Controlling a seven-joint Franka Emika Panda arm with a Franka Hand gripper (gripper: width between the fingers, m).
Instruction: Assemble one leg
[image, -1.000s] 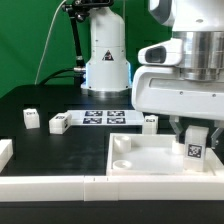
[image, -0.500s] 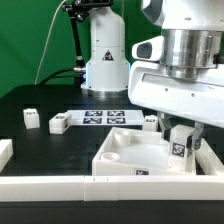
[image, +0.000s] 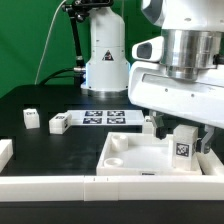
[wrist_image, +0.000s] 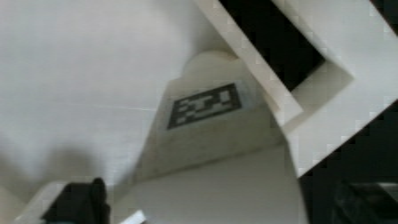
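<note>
My gripper (image: 183, 138) is open around the leg (image: 184, 147), a small white block with a black-and-white tag on its side. The leg stands upright on the right corner of the large white tray piece (image: 132, 168). In the wrist view the leg (wrist_image: 210, 120) fills the middle, its tag facing the camera. The dark fingers (wrist_image: 79, 203) stand on either side of it, the left one over the tray's white surface (wrist_image: 71, 90). The leg's lower end is hidden.
Three more small white legs stand on the black table: one (image: 31, 118) at the exterior view's left, one (image: 58, 123) beside the marker board (image: 105, 117), one (image: 150, 122) behind the tray. White border bars (image: 50, 186) line the front edge, another (image: 5, 152) the left.
The tray piece tilted and slid toward the exterior view's left half a second ago and now lies flat again. The leg has turned a little, its tag facing differently.
</note>
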